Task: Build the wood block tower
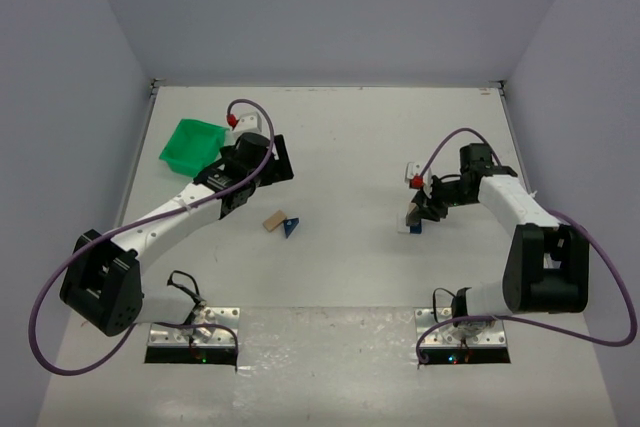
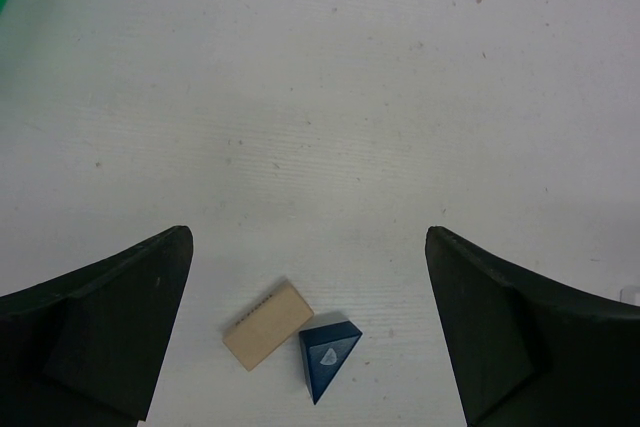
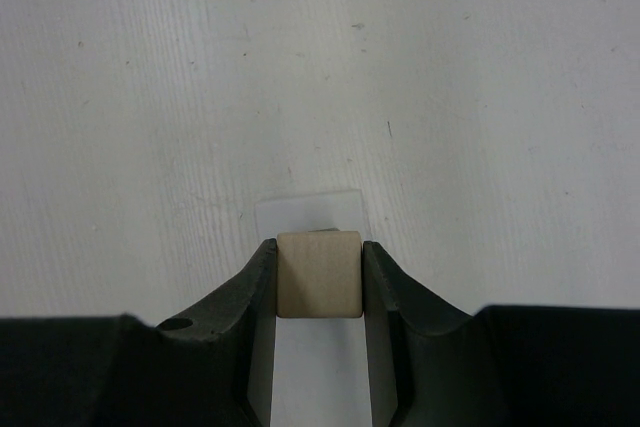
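My right hand pinches a tan cube just over the bench. My left hand hangs spread wide over a tan block lying just beside the blue wedge. Farther back sits the green bin.

Top external: high over near edge, looking down across whole tabletop. Left wrist: close, facing down past left gripper; tan block and blue wedge shared with overhead. Right wrist: nearer still, facing tabletop.

Bright, even light; soft shadows, sharp focus.
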### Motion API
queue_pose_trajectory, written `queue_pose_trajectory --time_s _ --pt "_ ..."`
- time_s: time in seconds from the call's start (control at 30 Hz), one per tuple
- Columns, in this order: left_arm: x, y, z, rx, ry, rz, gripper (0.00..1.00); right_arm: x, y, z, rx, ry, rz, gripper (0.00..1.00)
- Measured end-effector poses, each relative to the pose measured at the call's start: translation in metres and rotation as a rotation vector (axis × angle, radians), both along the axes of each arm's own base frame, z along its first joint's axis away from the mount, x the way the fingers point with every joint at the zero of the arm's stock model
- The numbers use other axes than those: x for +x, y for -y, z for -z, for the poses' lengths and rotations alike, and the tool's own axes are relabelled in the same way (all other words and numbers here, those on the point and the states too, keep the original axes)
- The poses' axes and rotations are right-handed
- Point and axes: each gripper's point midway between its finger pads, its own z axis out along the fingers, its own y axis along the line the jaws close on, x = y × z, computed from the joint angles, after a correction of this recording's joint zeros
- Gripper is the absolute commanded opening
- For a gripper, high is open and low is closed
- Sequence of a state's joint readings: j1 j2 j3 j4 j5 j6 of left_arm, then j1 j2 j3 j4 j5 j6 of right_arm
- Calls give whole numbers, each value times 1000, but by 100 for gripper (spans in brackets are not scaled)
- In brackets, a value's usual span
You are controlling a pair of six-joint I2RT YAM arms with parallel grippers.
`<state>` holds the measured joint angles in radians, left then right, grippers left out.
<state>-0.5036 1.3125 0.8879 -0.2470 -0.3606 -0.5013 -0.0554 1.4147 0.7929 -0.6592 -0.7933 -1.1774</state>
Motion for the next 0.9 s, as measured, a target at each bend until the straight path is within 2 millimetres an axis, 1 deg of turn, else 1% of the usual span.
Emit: queue_pose_trajectory --time_s 0.17,0.43,0.6,0.9 --pt "-1 2 0 -1 -3 17 100 1 2 0 -1 12 -3 15" --pt "-2 7 1 7 -9 66 100 0 -1 -1 9 42 -44 17" --pt "-3 8 1 12 -10 81 100 -4 -1 1 20 30 -61 18" --pt "-4 10 2 16 -13 100 100 -14 -1 11 41 -33 -71 21"
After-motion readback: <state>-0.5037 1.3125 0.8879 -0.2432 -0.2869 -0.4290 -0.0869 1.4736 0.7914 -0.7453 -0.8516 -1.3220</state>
